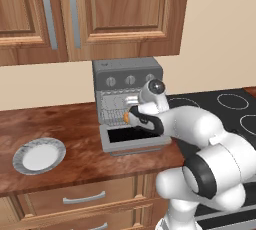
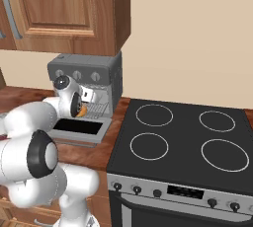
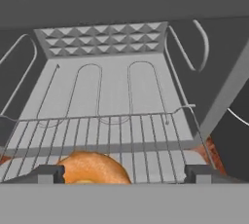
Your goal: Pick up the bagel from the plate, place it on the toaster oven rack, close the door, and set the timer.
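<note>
Fingers (image 3: 47, 174) parted wide, clear gap only on the right side of the bagel (image 3: 92, 168); nothing gripped. Bagel low between the two dark tips, nearer the left one in the hand view, resting on the front part of the toaster oven rack (image 3: 107, 133) near its front edge. Rack wires running back into the cavity, ribbed rear wall beyond.

From the left base view: gripper (image 1: 131, 115) at the mouth of the toaster oven (image 1: 128, 90), a sliver of orange bagel (image 1: 126, 118) showing just beside the hand. Door (image 1: 134, 137) folded down flat toward the front edge of the bench (image 1: 75, 129), dark glass facing up. Plate (image 1: 39, 155) bare, near the bench's front edge toward its left end, well apart from the oven.

From the right base view: gripper (image 2: 88, 95) in front of the open cavity, bagel (image 2: 82, 109) a small orange patch beside the wrist, door (image 2: 79, 127) lowered below it.

Counts: one bagel, one plate, one toaster oven with one rack and one door, three round knobs (image 1: 130, 80) across its top panel. One stove (image 2: 180, 144) to the right of the bench, four burner rings on its black top. Wooden wall cabinets (image 1: 90, 14) above, two silver vertical handles seen in the left base view.
</note>
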